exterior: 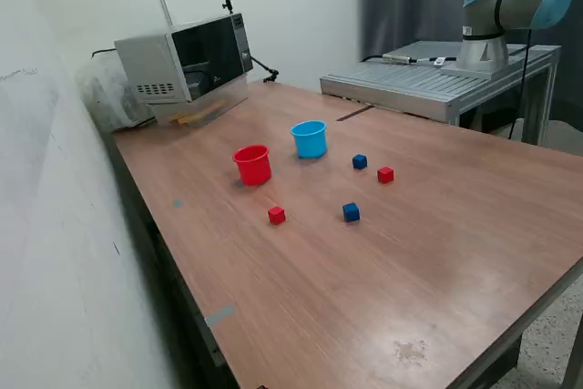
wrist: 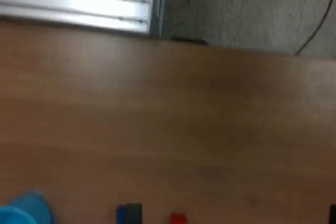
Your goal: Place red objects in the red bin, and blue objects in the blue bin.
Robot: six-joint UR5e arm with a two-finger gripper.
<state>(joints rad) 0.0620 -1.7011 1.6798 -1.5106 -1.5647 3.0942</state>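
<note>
Wooden table (exterior: 437,252) is seen with four cubes loose beside both cups; the pincer's fingers are shown wide apart, and the blue cube (wrist: 129,214) and red cube (wrist: 178,219) are caught only at the wrist view's edge.

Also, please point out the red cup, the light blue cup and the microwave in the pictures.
red cup (exterior: 253,167), exterior view, on its outer side wall.
light blue cup (exterior: 311,142), exterior view, on its outer side wall.
microwave (exterior: 208,52), exterior view, on its dark door.
</note>
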